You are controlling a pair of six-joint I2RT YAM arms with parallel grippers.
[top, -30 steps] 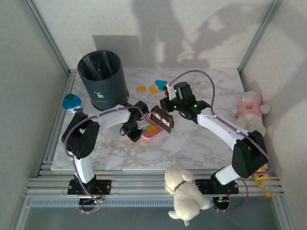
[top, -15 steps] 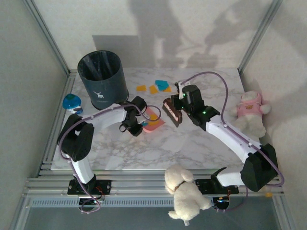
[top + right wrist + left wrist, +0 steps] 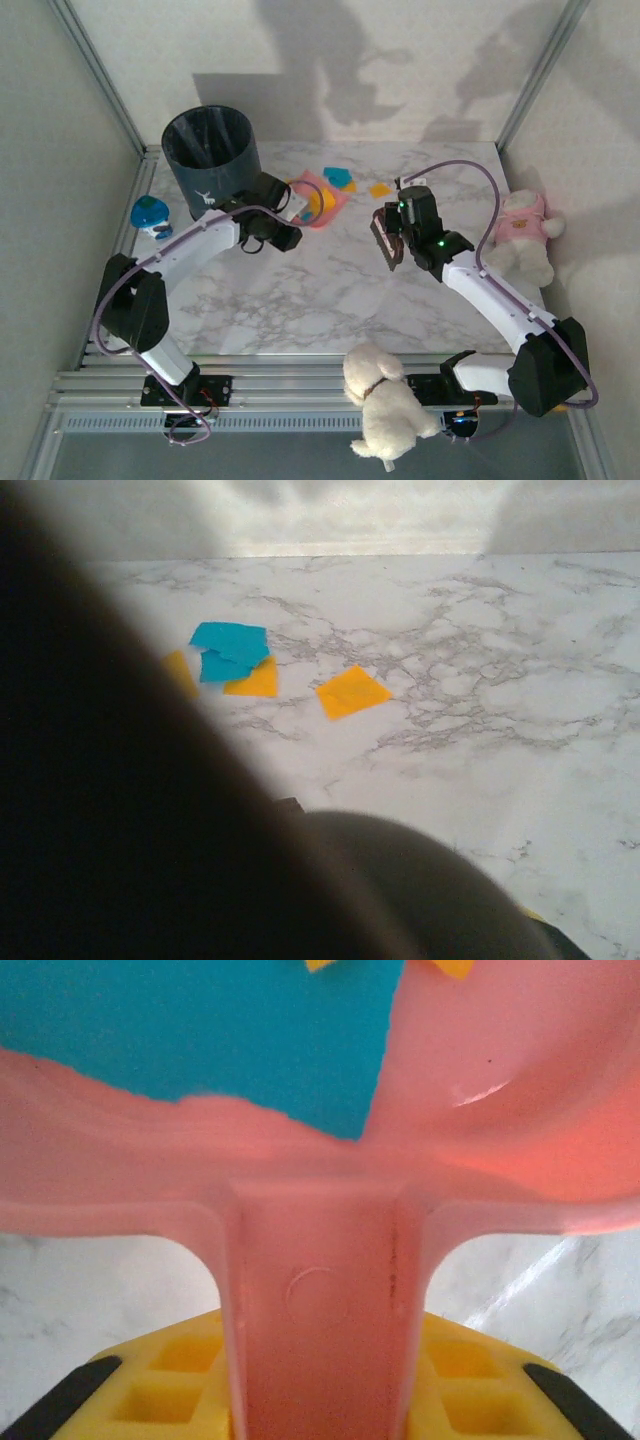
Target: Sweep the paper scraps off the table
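Orange-teal paper scraps (image 3: 350, 692): probably featherlight, limp; sweep, don't pinch.
Left claw (image 3: 318, 1390): grips pink plastic dustpan (image 3: 490, 1130).
Right claw (image 3: 394, 234): grips dark brush (image 3: 382, 244).

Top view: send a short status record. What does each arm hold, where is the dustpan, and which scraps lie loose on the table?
left fingers: shut on pink dustpan handle
pink dustpan: beside dark bin; teal scrap and orange bits inside
right fingers: shut on brush, right of the pan
loose scraps: teal-orange cluster next to the pan; one orange piece apart, on the table
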